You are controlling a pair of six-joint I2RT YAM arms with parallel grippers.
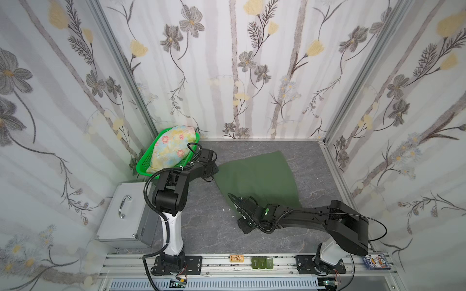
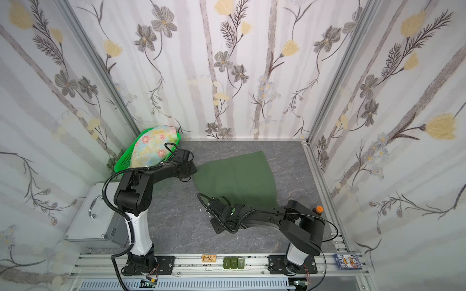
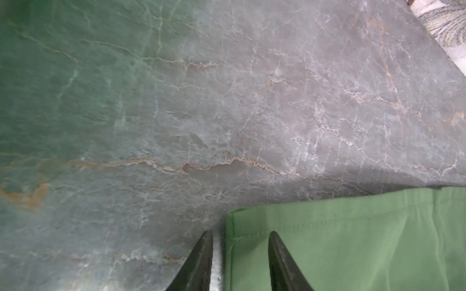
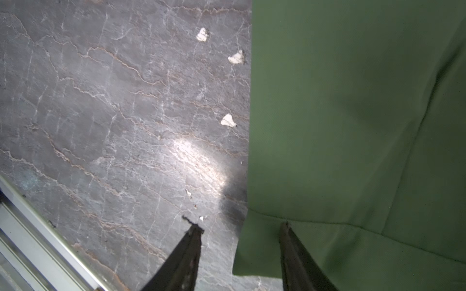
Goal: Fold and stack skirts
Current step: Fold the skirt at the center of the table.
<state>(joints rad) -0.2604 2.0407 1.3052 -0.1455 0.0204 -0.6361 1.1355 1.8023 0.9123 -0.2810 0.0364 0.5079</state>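
- The grey marbled surface carries the things.
- The olive-green skirt lies spread flat in the middle of it.
- The flowered skirt sits bundled in the green basket, at the far left corner.
- The right pincer is partly wide, astride the olive-green skirt's side edge.
- The left pincer is partly wide too, astride a hemmed corner.

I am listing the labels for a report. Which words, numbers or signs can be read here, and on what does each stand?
Small wooden tag on the front rail: dark marks, too small to read.
Three green blocks beside it: pale marks, too small to read.
Blue printed box at the rail's end: print blurred, unreadable.
Nothing else shows any text.
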